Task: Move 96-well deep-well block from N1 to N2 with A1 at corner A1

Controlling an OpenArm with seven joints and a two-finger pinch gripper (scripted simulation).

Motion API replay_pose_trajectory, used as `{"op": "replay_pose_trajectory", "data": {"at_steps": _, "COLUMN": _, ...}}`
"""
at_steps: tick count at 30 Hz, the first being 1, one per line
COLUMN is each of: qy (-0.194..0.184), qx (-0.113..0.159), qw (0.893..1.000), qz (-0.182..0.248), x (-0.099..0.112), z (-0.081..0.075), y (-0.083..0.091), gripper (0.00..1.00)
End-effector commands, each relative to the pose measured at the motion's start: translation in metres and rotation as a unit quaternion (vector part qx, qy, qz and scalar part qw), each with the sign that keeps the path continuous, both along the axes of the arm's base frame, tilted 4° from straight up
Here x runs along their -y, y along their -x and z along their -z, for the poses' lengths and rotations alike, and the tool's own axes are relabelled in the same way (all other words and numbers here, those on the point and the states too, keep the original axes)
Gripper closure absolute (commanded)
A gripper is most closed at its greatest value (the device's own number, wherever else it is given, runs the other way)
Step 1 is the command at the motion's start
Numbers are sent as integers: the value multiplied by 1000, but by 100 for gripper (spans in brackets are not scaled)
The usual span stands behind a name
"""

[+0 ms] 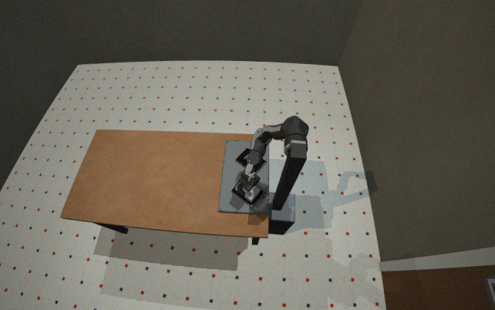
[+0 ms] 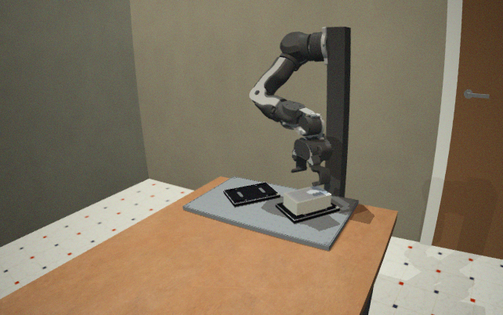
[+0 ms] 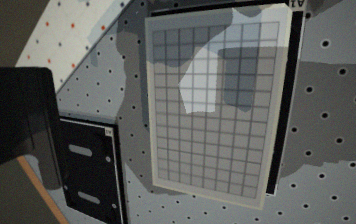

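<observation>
- Tabletop: orange-brown, standing on a white tiled floor dotted red and dark blue.
- Mast: dark, upright at the tabletop's far right edge; the arm is mounted at its top and folds downward.
- Base plate: grey, perforated, lying flat on the tabletop in front of the mast.
- Deep-well block: off-white, seated flat on plate nest N1, the right-hand nest in the exterior view. Well grid visible from the wrist camera; partly in shadow.
- Plate nest N2: black, two pale slots, left of N1 and apart from it. Nothing sits in it.
- Gripper: hanging above the block's far end, not touching it. Fingers stand wide apart with nothing between them.
- A1 label: partly cut off at the wrist view's top edge, by the block's corner.
</observation>
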State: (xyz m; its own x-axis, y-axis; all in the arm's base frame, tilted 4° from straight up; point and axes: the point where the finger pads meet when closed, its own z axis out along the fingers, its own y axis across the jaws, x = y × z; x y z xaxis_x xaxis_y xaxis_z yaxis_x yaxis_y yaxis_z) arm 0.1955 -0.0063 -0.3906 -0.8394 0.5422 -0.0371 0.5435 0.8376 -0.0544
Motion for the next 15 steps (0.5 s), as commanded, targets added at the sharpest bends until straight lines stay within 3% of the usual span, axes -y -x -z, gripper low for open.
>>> {"op": "replay_pose_trajectory", "data": {"at_steps": 1, "qy": -2, "qx": -4, "qw": 1000, "qz": -2, "x": -2, "z": -1, "y": 2, "gripper": 23}}
{"op": "replay_pose_trajectory", "data": {"at_steps": 15, "qy": -2, "qx": -4, "qw": 1000, "qz": -2, "x": 0, "z": -4, "y": 0, "gripper": 23}}
